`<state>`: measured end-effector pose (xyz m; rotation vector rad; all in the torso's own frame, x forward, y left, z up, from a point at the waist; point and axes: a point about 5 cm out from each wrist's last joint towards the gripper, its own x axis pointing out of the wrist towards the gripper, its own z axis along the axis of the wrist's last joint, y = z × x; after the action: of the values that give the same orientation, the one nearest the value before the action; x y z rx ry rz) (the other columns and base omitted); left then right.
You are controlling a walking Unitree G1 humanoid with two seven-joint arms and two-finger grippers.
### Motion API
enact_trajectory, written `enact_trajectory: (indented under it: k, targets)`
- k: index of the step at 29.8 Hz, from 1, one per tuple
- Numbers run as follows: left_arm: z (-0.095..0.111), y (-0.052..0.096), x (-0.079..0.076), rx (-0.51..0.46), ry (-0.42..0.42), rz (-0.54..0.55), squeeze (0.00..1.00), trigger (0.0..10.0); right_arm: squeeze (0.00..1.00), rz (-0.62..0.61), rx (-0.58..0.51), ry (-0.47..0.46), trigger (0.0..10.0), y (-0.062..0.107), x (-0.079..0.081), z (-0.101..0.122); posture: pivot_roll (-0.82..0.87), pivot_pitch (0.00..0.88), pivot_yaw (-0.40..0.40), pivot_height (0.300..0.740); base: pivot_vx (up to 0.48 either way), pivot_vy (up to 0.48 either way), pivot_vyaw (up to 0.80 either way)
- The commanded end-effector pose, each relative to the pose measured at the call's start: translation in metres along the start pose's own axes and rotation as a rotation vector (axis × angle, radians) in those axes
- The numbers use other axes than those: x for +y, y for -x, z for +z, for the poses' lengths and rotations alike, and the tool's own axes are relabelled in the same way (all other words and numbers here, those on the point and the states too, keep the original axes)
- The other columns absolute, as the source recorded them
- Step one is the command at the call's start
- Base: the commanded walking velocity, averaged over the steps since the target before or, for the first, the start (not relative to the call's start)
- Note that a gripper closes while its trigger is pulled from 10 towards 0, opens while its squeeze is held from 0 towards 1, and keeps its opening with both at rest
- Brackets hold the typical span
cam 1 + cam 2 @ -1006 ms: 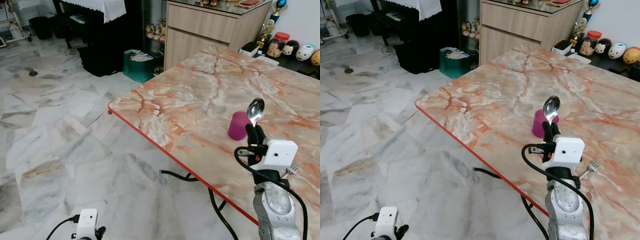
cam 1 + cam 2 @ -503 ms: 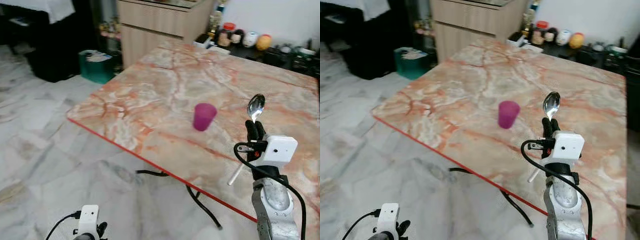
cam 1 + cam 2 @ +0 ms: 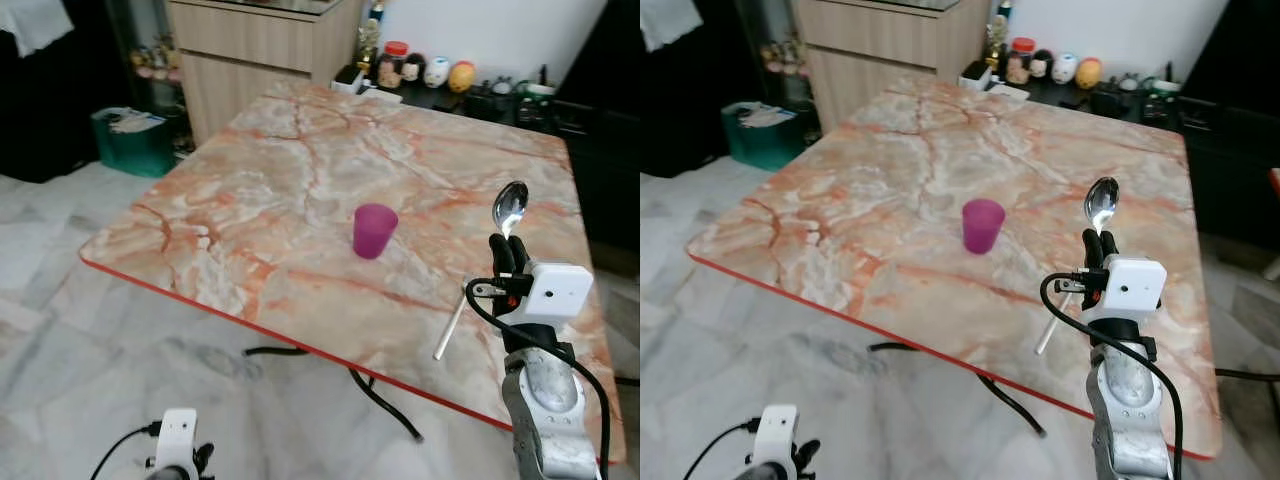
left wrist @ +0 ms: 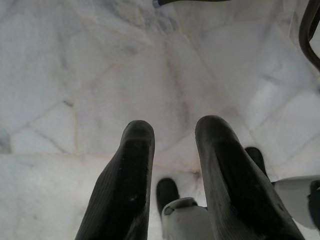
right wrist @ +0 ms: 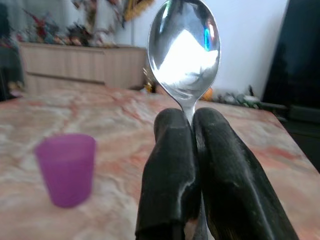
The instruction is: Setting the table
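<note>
Spoon: one, steel, pinched by its neck between the closed fingers of my right gripper, bowl uppermost, handle running back between the fingers toward the palm; held upright above the near right part of the marble table, not yet laid. Cup: one, purple, upright on the tabletop, to the left of the spoon and apart from it. Left gripper: fingers a little apart, holding nothing, hanging idle over the floor. Cabinet and a row of small ornaments: beyond the table's far end, not part of the job. Risks, as I judge them: the grip sits on a thin, smooth neck, so the spoon may pivot or slip through my fingers as I lower it; a careless sweep leftward could tip the cup.
</note>
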<state>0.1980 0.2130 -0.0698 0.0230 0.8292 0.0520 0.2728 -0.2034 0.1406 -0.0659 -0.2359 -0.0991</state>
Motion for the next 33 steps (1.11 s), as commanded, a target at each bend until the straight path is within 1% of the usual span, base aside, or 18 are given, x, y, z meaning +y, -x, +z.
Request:
enact_trajectory:
  k: [1,3,12,22,27,33]
  targets:
    - [-0.002,0.001,0.000,0.003,-0.009,0.003,0.00,10.0,0.00,-0.006,-0.007,0.006,10.0,-0.001,-0.003,0.001,0.03,0.000,-0.043,0.727,0.000,0.000,0.00]
    - [-0.001,0.000,0.001,-0.004,-0.011,0.005,0.00,10.0,0.00,-0.008,-0.008,0.007,10.0,-0.001,-0.003,0.001,0.03,0.000,-0.043,0.727,0.000,0.000,0.00]
    - [0.004,-0.001,0.000,-0.023,-0.014,-0.002,0.00,10.0,0.00,-0.017,-0.023,-0.001,10.0,-0.006,-0.004,0.003,0.03,0.000,-0.044,0.727,0.000,-0.296,0.00]
    - [0.006,-0.001,-0.005,-0.035,-0.016,-0.017,0.00,10.0,0.00,-0.018,-0.024,-0.013,10.0,-0.005,-0.003,0.002,0.02,0.000,-0.042,0.727,0.000,-0.272,0.00]
    - [0.009,-0.002,-0.006,-0.046,-0.008,-0.018,0.00,10.0,0.00,-0.023,-0.020,-0.016,10.0,-0.007,-0.003,0.001,0.03,0.000,-0.044,0.727,0.000,0.000,0.00]
    - [0.012,-0.002,-0.005,-0.057,-0.002,-0.016,0.00,10.0,0.00,-0.020,-0.022,-0.015,10.0,-0.008,-0.003,0.001,0.03,0.000,-0.044,0.727,0.000,0.000,-0.64]
